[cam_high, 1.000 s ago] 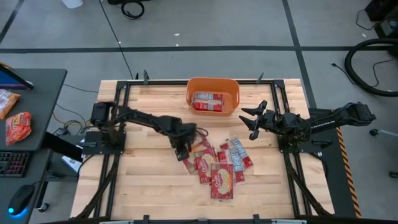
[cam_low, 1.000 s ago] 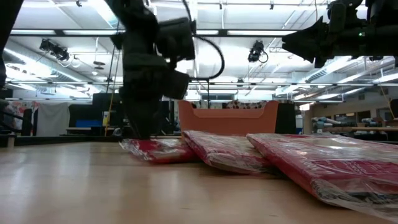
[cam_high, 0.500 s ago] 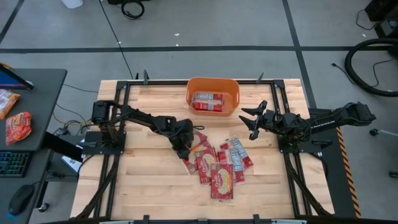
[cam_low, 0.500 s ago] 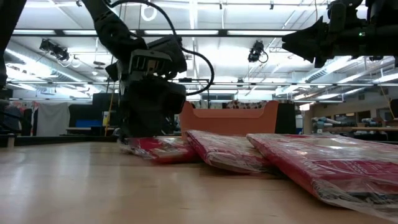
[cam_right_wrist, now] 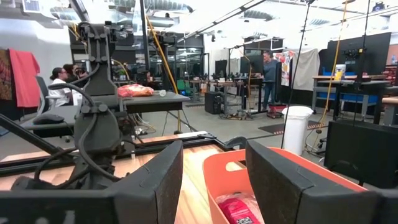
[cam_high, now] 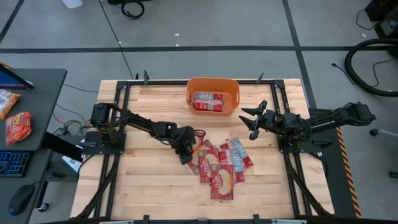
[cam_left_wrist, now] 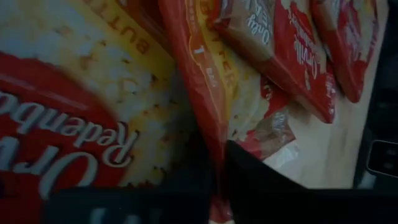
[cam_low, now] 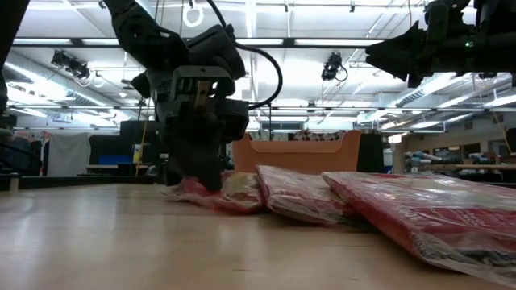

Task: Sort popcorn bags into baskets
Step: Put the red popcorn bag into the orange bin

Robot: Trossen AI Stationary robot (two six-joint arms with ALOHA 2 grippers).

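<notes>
Several red and cream popcorn bags (cam_high: 216,167) lie in an overlapping pile at the table's middle. More bags (cam_high: 207,101) lie inside the orange basket (cam_high: 213,83) at the far edge. My left gripper (cam_high: 188,152) is down at the pile's left side, shut on the leftmost bag (cam_low: 234,189). My right gripper (cam_high: 252,120) hovers open to the right of the basket, above the table; its wrist view shows the basket's rim (cam_right_wrist: 217,168) between its fingers. My left gripper (cam_left_wrist: 216,171) pinches the leftmost bag by its folded side edge (cam_left_wrist: 210,134) between the two fingers (cam_left_wrist: 255,177). It comes slanting down from the table's left. That edge is raised and crumpled (cam_low: 242,184), while the rest of the bag lies on the table against the pile.
A black frame (cam_high: 122,93) runs along the table's left, right and far edges. A side desk (cam_high: 28,106) to the left holds snack packets and a keyboard. Bare wood lies left and near of the pile. People stand in the room beyond.
My left gripper has moved slightly toward the pile and the table's right and has tipped from upright to slanting. The leftmost bag, flat before, now has its left edge raised and crumpled. My right arm has kept still.
</notes>
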